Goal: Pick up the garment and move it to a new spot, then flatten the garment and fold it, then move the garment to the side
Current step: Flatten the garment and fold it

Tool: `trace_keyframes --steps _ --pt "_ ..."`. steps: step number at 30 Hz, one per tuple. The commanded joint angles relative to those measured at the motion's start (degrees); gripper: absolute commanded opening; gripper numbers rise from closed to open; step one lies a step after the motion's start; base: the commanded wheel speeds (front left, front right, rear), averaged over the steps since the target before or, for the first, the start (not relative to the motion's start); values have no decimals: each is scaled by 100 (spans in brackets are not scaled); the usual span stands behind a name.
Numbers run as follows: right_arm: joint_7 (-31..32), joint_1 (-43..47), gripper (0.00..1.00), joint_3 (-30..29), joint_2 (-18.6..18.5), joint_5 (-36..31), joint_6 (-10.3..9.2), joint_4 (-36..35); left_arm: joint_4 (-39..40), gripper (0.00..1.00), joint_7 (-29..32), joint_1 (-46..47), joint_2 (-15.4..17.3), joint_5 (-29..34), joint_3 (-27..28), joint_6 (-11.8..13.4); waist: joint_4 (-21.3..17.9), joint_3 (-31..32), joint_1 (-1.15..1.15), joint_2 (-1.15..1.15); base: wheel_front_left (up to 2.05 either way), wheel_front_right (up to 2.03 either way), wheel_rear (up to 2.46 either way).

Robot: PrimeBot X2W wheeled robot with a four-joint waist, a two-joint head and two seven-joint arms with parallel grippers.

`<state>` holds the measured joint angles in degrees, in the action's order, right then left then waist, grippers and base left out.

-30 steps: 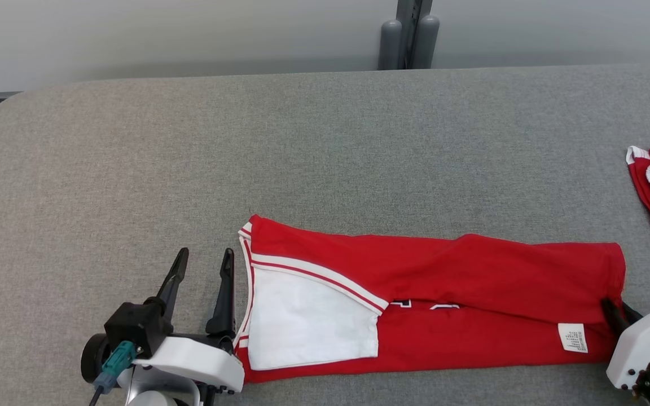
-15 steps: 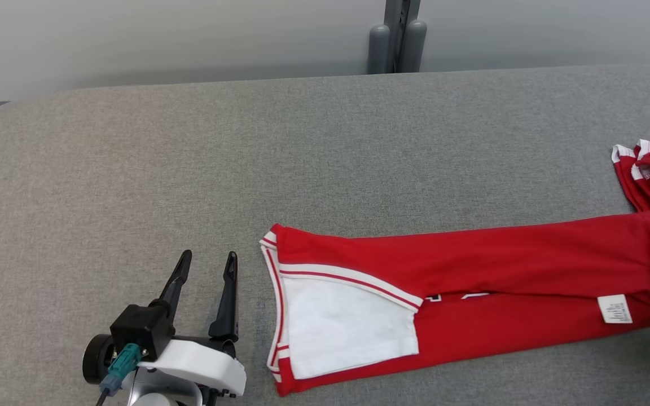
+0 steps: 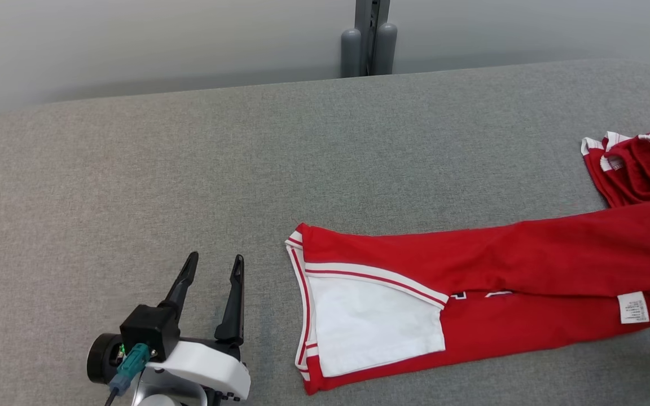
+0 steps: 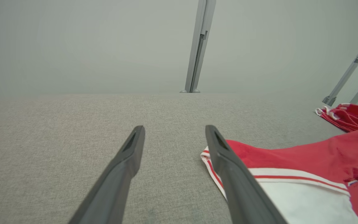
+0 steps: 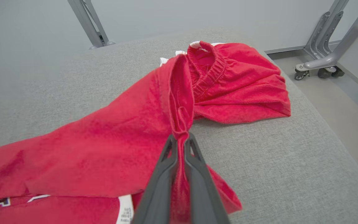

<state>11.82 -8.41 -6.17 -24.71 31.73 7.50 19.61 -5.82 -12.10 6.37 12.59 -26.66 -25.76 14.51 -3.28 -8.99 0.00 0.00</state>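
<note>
Right gripper [image 5: 181,138] pinched on the red garment [image 5: 104,149] — left gripper [image 3: 215,258] splayed.

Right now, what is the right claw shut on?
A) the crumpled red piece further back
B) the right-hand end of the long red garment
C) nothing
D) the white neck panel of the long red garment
B: in the right wrist view the right claw is closed with a bunched edge of the long red garment pinched between its fingers; the crumpled red piece lies free beyond.
</note>
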Motion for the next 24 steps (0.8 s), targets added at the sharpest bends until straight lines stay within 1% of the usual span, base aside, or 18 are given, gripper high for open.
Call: trace_keyframes --steps 1,10,11,16,20,24 --pt "75 111 0 30 75 105 -2 -247 -12 100 16 108 46 58 -28 3 -30 13 0 0 0 0 0" --pt "593 591 0 345 431 705 -1 -1726 -93 100 61 115 17 91 -173 -13 -37 137 0 0 0 0 0" --pt "593 591 0 345 431 705 -1 -1726 -93 100 61 115 17 91 -173 -13 -37 137 0 0 0 0 0" --pt "899 719 0 634 670 954 -1 -2413 -119 100 66 118 6 73 -222 -31 48 235 0 0 0 0 0" --pt "1105 737 0 950 926 1128 -1 -2744 -136 100 48 103 0 29 -232 -38 160 302 0 0 0 0 0" --pt "1172 629 0 1310 1280 1274 -1 -2800 -163 100 34 82 1 -2 -228 -46 292 352 0 0 0 0 0"
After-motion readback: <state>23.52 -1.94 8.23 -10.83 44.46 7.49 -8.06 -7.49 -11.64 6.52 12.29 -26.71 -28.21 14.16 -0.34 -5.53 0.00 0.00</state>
